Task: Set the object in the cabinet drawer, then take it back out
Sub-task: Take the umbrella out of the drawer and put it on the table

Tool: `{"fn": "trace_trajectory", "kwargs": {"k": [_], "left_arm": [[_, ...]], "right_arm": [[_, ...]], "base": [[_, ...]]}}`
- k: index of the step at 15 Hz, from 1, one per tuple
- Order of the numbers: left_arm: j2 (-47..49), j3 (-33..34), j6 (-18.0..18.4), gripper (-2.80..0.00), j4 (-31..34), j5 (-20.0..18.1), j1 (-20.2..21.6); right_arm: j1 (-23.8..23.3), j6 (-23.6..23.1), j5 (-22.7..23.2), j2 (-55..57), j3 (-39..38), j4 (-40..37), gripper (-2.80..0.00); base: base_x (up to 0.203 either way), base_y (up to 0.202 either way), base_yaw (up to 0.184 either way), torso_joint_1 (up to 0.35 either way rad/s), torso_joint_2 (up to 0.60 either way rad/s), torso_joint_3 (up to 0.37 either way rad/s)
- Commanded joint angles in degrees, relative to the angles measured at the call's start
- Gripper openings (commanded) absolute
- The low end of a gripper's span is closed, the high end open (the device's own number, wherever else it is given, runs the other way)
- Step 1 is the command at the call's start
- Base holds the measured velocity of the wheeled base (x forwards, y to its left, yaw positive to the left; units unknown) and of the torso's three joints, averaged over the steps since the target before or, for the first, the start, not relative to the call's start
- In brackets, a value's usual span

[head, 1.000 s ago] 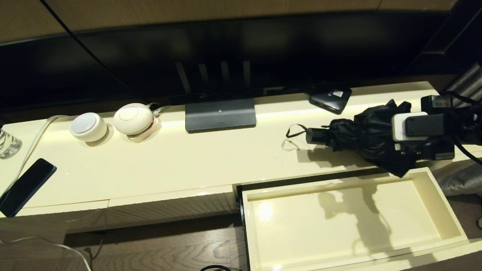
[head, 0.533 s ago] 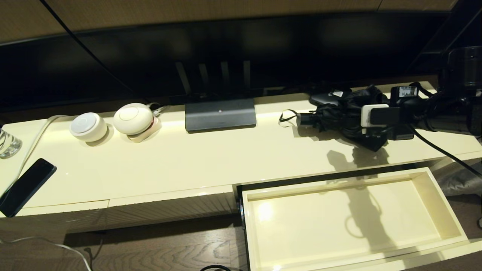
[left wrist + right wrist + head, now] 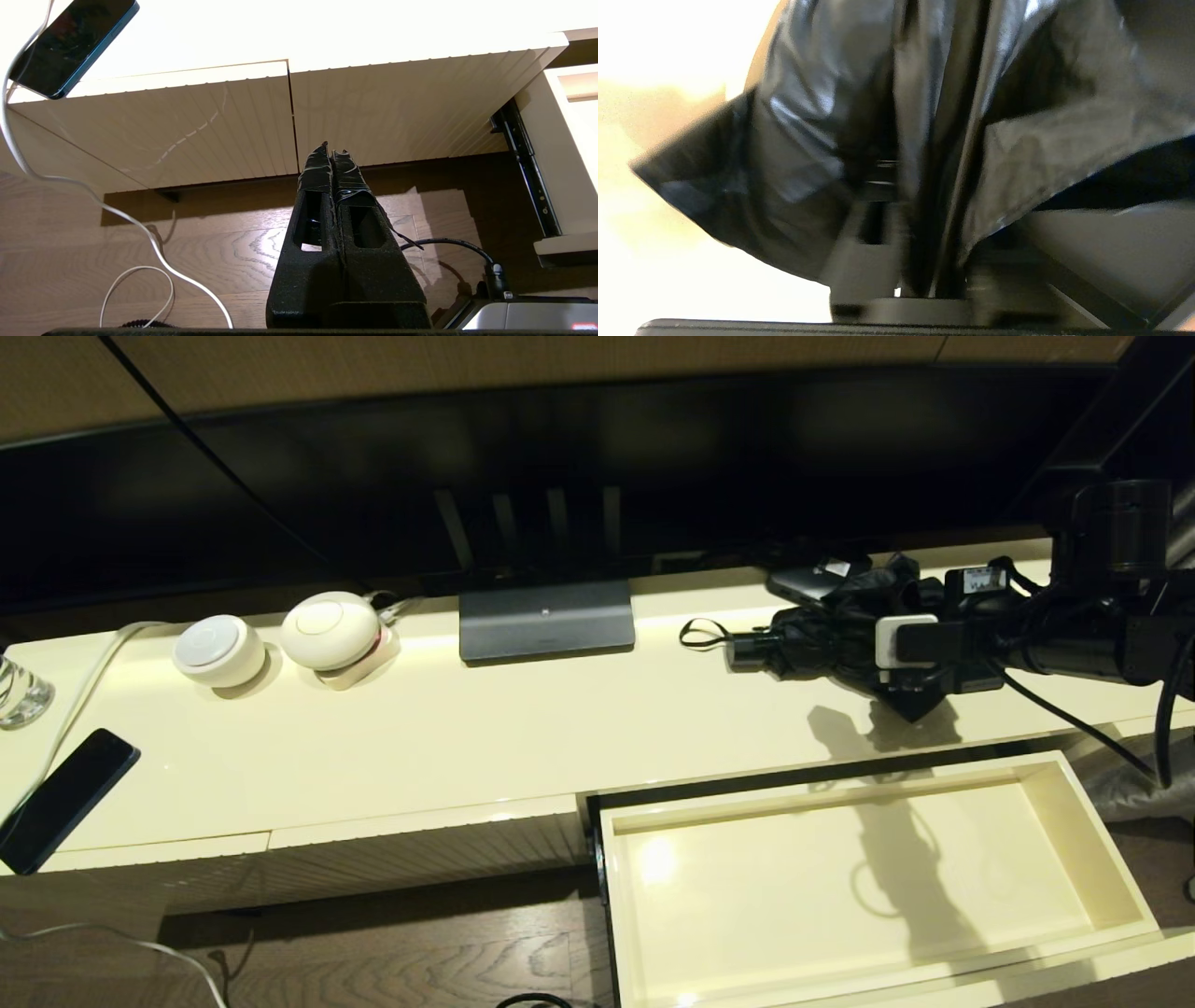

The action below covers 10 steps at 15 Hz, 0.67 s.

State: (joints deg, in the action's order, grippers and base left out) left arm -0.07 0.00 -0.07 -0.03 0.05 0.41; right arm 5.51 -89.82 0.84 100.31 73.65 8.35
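The black folding umbrella [image 3: 822, 649] hangs level above the cabinet top at the right, with its handle and wrist loop [image 3: 702, 635] pointing left. My right gripper [image 3: 901, 663] is shut on its bunched fabric; a shadow lies on the top beneath it. In the right wrist view the fabric [image 3: 808, 140] fills the frame around my gripper [image 3: 924, 233]. The cabinet drawer [image 3: 1111, 859] stands pulled open below, its cream interior bare. My left gripper [image 3: 332, 151] is shut with nothing in it, low in front of the ribbed front panels [image 3: 383, 112], and out of the head view.
A small black box [image 3: 805, 582] lies just behind the umbrella. A dark grey router [image 3: 546, 621] stands mid-back, with two white round devices [image 3: 219, 651] to its left. A dark phone [image 3: 65, 798] and white cable lie far left, beside a glass [image 3: 19, 691].
My right gripper has carried the umbrella from above the drawer's back edge farther back and left over the cabinet top. The drawer has stayed open, and the left arm has not moved.
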Motion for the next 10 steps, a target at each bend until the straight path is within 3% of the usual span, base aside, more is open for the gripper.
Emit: {"fn": "trace_trajectory", "kwargs": {"k": [1,10], "left_arm": [[0.07,0.18,-0.01,-2.8,-0.05,0.04,0.02],[0.07,0.18,-0.01,-2.8,-0.04,0.04,0.02]], "right_arm": [[0.03,-0.53,-0.04,-1.2,-0.26,-0.31,0.0],[0.66,-0.56,0.1,-13.37,-3.57,-3.95,0.0]], "base": [[0.0,0.0,0.0,0.0,0.0,0.0],[0.0,0.0,0.0,0.0,0.0,0.0]]}}
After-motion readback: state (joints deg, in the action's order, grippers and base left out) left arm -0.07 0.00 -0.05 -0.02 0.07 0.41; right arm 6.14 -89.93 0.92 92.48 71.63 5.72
